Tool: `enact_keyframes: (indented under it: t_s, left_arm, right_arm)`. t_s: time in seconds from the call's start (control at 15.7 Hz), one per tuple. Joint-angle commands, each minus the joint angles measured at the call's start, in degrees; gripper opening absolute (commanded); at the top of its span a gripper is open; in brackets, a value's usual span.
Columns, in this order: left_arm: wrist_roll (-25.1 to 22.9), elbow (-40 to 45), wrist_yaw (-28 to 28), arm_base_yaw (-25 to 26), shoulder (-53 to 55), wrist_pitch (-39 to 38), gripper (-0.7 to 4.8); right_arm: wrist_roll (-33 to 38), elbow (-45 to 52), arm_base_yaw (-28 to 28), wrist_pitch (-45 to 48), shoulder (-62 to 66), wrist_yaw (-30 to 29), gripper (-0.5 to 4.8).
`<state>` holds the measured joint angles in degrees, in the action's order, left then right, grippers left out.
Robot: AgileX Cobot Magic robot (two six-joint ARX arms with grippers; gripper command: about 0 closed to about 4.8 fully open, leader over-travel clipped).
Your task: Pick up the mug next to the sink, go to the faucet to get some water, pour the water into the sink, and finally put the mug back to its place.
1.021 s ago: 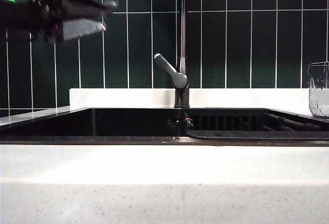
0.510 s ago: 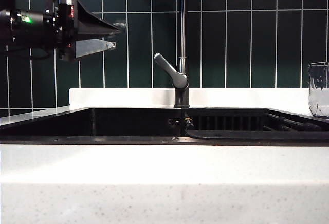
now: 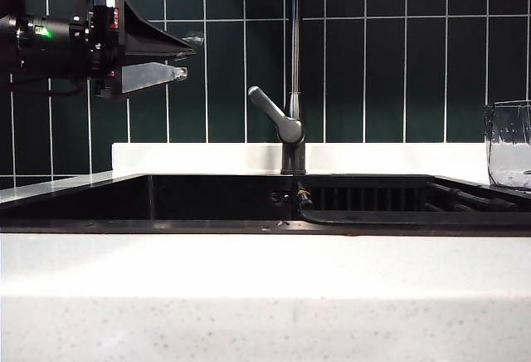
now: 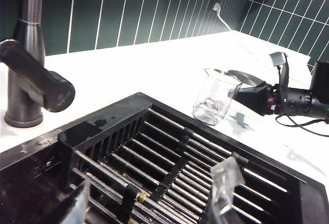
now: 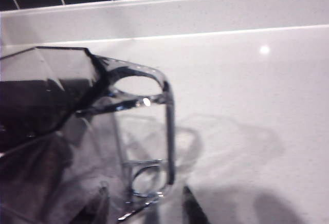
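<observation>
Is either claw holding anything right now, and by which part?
Left claw, open above the sink, holds nothing. Right claw is at the mug's handle; whether it grips it cannot be told.

mug [image 3: 508,144] on the counter [image 3: 265,287] right of the sink [image 3: 216,200], faucet [image 3: 291,88] behind the sink's middle

Clear mug [image 4: 215,98]; black sink [image 4: 169,152] (slatted); white speckled countertop [image 3: 265,295].
</observation>
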<state>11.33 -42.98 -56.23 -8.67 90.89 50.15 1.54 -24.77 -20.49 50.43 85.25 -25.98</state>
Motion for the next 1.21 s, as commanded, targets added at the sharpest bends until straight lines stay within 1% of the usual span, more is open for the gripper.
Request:
enact_keyframes:
  t_s: [0.06,0.38,0.51,0.57,1.02,1.08,1.21]
  left_arm:
    - [-0.4,-0.3,-0.4,-0.1,-0.1,0.6,3.01]
    - [-0.6,-0.3,-0.4,-0.1,-0.1,0.6,3.01]
    - [-0.6,-0.3,-0.4,-0.1,-0.1,0.6,3.0]
    - [-0.6,-0.3,-0.4,-0.1,-0.1,0.6,3.01]
    - [-0.9,-0.3,0.0,-0.1,-0.1,0.5,3.0]
    - [-0.9,-0.3,0.0,-0.1,-0.1,0.5,3.0]
    - [-1.1,-0.3,0.1,-0.1,-0.1,0.5,3.0]
  right_arm:
    - [-4.2,-0.3,0.0,0.7,-0.1,0.5,1.81]
    - [-4.7,-5.6,-0.6,-1.2,4.3,-0.6,1.87]
    - [-4.7,-8.0,-0.6,-1.2,6.2,-2.4,2.37]
    - [-4.7,-8.9,-0.6,-1.2,6.9,-2.4,2.45]
    - [-5.0,-13.4,-0.6,-1.3,12.1,-2.7,2.42]
    - [-5.0,-13.4,-0.6,-1.1,12.4,-2.7,2.37]
    - [-5.0,-13.4,-0.6,-0.5,12.4,-2.7,1.31]
